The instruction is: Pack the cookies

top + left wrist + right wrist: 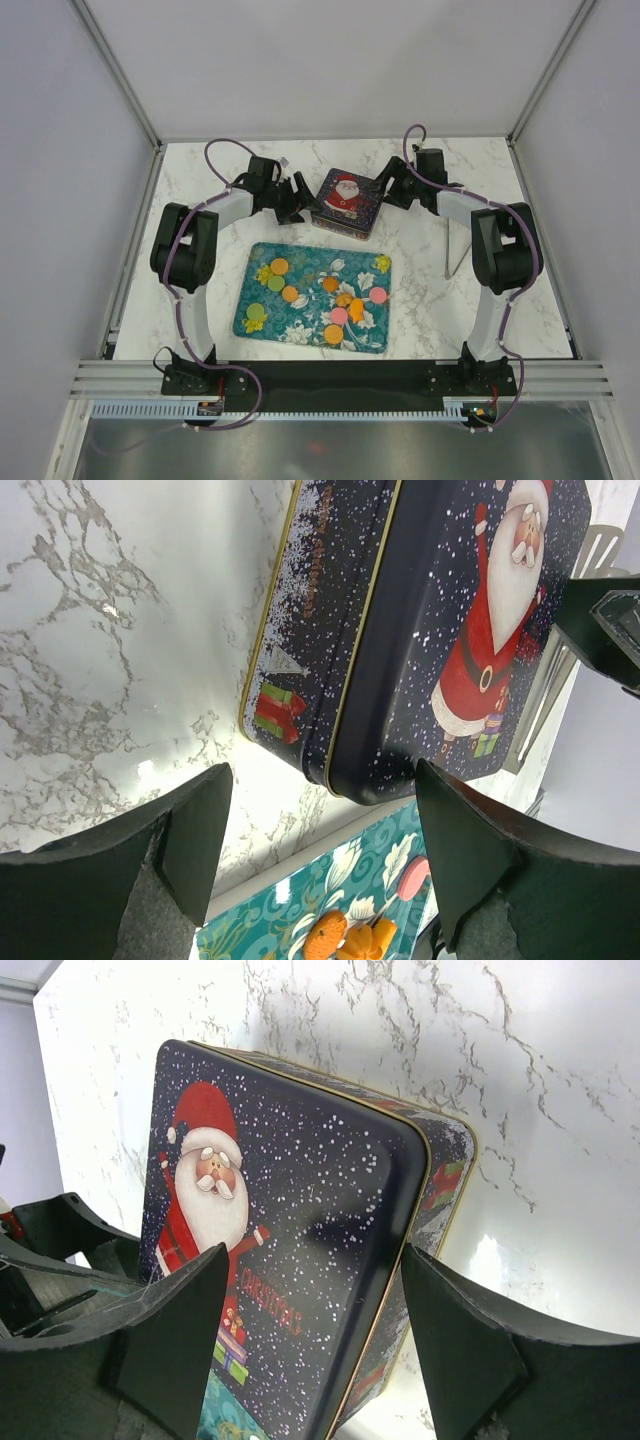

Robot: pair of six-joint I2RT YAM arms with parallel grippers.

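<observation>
Marble worktop (420, 280), white with grey veins. Near its front edge, one teal floral tray (262, 335), lying flat and carrying the cookies (339, 316): about ten round ones by rough count, orange, green and pink, several overlapping near the tray's right half, so no exact tally. Toward the back edge, one dark Santa tin (347, 202), lid on, seam running closed all round in both wrist views; contents hidden. Fits a tin waiting to be opened, or one shut again with part of the batch inside and the rest left on the tray.

Two arms, one at each side of the tin. Left claw (297, 203) spread wide apart, holding nothing, fingers (195, 845) straddling the tin's near-left corner. Right claw (383, 190) part shut, fingers (175, 1335) gripping the tin's opposite end.

Risks, as a judgement: smooth tin on smooth marble, so a one-sided push likely to skate it toward the tray or the other claw; a pinch low on the base rather than the lid liable to lift the whole tin; claws close across the tin, so collision possible; brittle cookies apt to crack under a hard squeeze.
</observation>
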